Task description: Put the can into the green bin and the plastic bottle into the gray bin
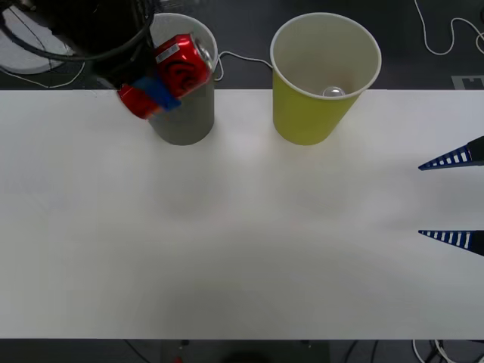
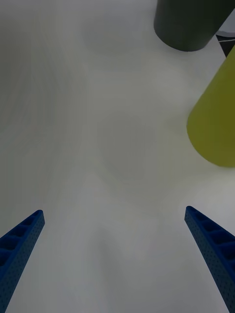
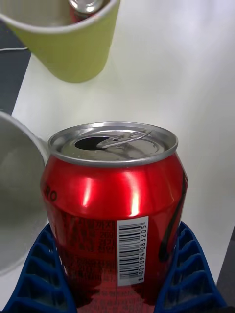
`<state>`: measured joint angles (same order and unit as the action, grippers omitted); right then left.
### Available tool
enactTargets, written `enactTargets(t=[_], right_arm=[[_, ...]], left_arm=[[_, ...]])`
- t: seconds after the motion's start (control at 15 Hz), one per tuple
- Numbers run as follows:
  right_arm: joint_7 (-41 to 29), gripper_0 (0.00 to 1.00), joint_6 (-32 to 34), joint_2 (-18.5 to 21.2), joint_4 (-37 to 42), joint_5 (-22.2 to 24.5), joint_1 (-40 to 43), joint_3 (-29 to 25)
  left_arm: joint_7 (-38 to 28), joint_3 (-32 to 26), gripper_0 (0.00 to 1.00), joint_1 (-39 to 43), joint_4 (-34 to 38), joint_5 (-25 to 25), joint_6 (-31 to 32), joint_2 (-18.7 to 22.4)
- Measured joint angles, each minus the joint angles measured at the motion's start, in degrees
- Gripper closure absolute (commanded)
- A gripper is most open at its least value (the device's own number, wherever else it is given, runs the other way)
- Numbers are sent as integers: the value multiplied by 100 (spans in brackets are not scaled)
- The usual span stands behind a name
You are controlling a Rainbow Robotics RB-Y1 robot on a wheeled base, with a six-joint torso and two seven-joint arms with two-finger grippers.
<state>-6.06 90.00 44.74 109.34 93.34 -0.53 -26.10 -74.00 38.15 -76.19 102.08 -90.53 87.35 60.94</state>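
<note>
The left gripper point(image 1: 155, 94) is clamped on the can point(image 1: 175, 72) above the gray bin point(image 1: 184, 121) at the table's point(image 1: 242, 242) far edge; the right gripper point(image 1: 451, 198) waits spread apart by the right edge.

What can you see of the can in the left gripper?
The can is red metal with a silver top, its mouth open and pull-tab still on, a white barcode panel and black lettering on its side. The left gripper is shut on its lower body, blue fingers on both sides. It is held tilted in the air over the gray bin, touching nothing else.
</note>
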Motion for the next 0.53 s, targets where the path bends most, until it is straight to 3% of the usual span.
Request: enactTargets(t=[0.2, 0.53], right_arm=[[0, 0, 0, 0, 0, 0, 0, 0], [0, 0, 0, 0, 0, 0, 0, 0]], left_arm=[[-9, 839, 100, -977, -898, 23, -337, -619], [-9, 1541, 100, -2063, -2885, 18, -873, -2085]])
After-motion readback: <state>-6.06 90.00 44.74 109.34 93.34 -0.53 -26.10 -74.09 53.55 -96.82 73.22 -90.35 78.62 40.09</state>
